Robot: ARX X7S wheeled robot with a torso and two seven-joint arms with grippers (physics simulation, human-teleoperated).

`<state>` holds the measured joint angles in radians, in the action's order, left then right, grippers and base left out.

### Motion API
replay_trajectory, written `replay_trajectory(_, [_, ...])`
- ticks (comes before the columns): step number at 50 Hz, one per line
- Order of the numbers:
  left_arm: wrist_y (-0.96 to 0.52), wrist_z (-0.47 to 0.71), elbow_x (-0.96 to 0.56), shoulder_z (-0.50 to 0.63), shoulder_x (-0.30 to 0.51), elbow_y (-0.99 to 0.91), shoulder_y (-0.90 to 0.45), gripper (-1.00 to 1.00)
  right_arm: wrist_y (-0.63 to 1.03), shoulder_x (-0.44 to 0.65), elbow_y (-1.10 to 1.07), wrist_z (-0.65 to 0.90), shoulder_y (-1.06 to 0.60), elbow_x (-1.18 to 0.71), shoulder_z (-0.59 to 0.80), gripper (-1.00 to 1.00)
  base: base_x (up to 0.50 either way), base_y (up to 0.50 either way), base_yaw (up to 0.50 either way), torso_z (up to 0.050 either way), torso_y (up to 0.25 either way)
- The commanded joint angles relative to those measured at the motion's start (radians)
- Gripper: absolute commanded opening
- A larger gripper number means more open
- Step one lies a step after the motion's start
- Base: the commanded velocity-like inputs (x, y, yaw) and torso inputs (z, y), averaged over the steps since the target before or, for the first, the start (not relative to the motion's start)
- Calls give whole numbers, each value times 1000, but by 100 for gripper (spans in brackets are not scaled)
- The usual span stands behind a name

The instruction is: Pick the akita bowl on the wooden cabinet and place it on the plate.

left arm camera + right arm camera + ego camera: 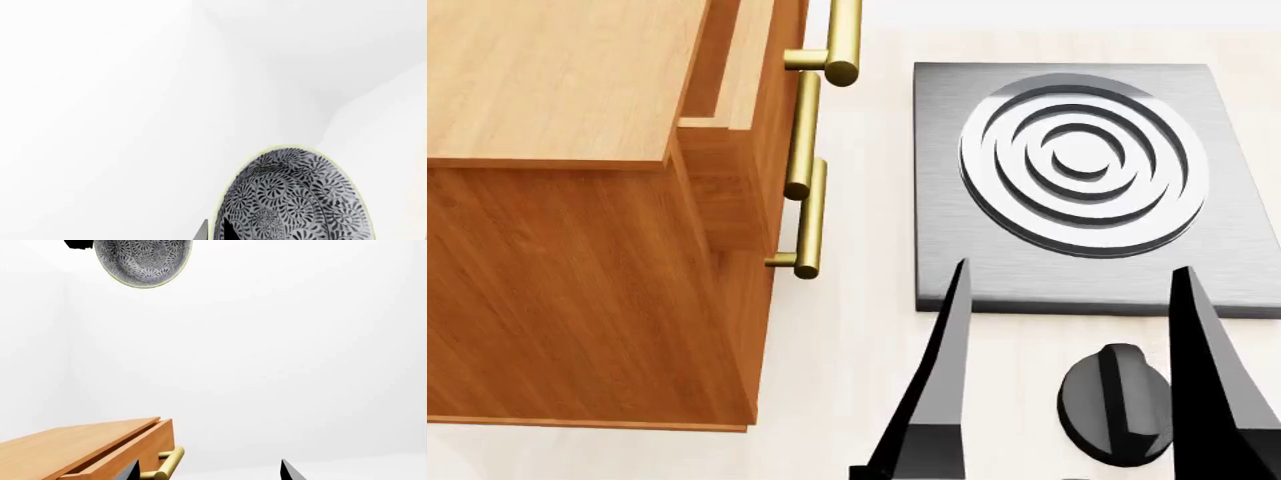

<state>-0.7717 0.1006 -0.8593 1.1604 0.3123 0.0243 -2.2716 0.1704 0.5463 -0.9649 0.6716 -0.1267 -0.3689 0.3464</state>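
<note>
The akita bowl (pixel 293 195), white with a dense dark leafy pattern, fills the lower part of the left wrist view. My left gripper (pixel 215 227) is shut on its rim, one finger outside and one inside. From the right wrist view the akita bowl (pixel 143 260) hangs high in the air, well above the wooden cabinet (pixel 80 440), with a dark bit of the left gripper beside it. My right gripper (pixel 1072 268) is open and holds nothing, raised to the right of the wooden cabinet (pixel 561 80). The plate is out of view, and the head view does not show the bowl.
A grey stove plate with a ringed burner (pixel 1081 160) lies right of the cabinet, with a black knob (pixel 1114 400) in front of it. Brass bar handles (pixel 811 215) stick out from the cabinet's drawers toward the right gripper.
</note>
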Motion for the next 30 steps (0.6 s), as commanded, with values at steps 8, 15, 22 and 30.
replay_trajectory(8, [-78, 105, 42, 13, 33, -177, 41, -100, -3, 6, -2, 7, -2, 3, 6, 100, 0, 0, 0, 0, 0])
replay_trajectory(15, [-93, 115, 36, 21, 30, -218, 59, -100, -6, 7, 1, 8, -3, 1, 9, 100, 0, 0, 0, 0, 0])
replay_trajectory(22, [-85, 114, 54, 40, 18, -233, 76, -100, -11, 12, -2, 12, 1, -2, 3, 100, 0, 0, 0, 0, 0])
replay_trajectory(30, [-78, 121, 59, 44, 13, -246, 101, -100, -12, 18, -5, 17, 0, -7, -2, 100, 0, 0, 0, 0, 3])
